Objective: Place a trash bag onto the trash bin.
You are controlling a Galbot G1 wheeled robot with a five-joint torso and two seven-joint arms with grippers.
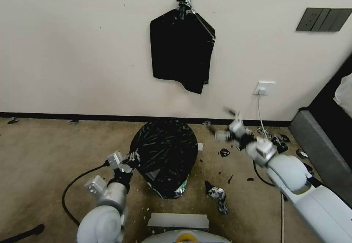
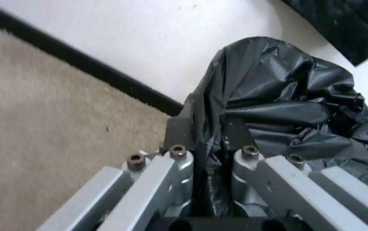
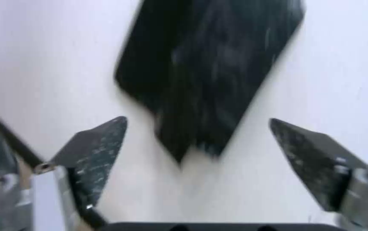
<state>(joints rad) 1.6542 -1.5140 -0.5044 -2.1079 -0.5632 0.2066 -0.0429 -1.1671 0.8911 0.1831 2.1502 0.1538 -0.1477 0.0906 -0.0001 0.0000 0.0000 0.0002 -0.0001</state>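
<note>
Down on the carpet, close to the wall, the trash bag is draped over the trash bin so fully that only a pale sliver of the bucket peeks out at about 5 o'clock near the floor. At roughly 9 o'clock on the bag's side, the left gripper has its jaws pinched tight on a fold of the black plastic; from its wrist, the film runs straight down between the two fingers, which sit nearly together. I'd guess that pinch is there to keep the edge from slipping while the bag gets pulled down around the rim. The right gripper is off at 2 o'clock from the bin, well apart from it, raised above the floor and pointed toward the wall; its jaws stand wide apart with nothing between them, and its wrist looks at the flat black bundle taped high on the wall at 12 o'clock. That bundle hangs as a supply, I suppose, within the arms' reach. Small black scraps lie scattered on the carpet at 4 o'clock from the bin, and more near the wall socket. To my eye the bag looks mostly on, though its top is bunched, not yet opened.
</note>
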